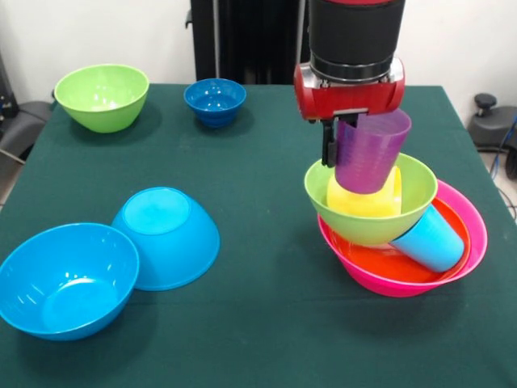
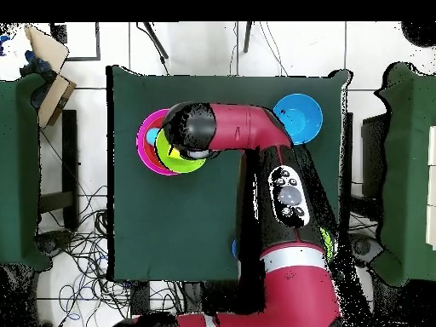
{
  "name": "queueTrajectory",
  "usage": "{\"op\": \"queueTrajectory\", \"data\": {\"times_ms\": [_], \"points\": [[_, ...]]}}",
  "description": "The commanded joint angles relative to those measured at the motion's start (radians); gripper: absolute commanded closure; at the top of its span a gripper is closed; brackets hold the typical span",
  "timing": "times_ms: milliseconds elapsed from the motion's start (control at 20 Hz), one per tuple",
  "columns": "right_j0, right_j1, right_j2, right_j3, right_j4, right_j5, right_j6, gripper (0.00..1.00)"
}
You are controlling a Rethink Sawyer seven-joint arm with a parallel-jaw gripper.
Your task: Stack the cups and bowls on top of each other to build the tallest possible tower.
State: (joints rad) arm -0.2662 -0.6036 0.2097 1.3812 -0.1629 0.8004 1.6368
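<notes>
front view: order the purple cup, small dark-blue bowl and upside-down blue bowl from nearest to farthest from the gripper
1. purple cup: held at the gripper, above the yellow cup.
2. small dark-blue bowl: left of the gripper, toward the table's far edge.
3. upside-down blue bowl: lower left, beside the upright blue bowl.

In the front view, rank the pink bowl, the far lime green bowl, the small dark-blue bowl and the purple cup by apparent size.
1. Pink bowl
2. Far lime green bowl, though it sits farther from the camera, so the gap is unsure
3. Purple cup
4. Small dark-blue bowl
</notes>
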Motion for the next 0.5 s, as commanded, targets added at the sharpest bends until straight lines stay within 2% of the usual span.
{"op": "queueTrajectory", "data": {"times_ms": [50,500], "points": [[0.013,0.052,0.084,-0.045,-0.012,0.084,-0.038,1.00],[0.025,0.091,0.066,-0.074,-0.034,0.012,-0.017,1.00]]}}
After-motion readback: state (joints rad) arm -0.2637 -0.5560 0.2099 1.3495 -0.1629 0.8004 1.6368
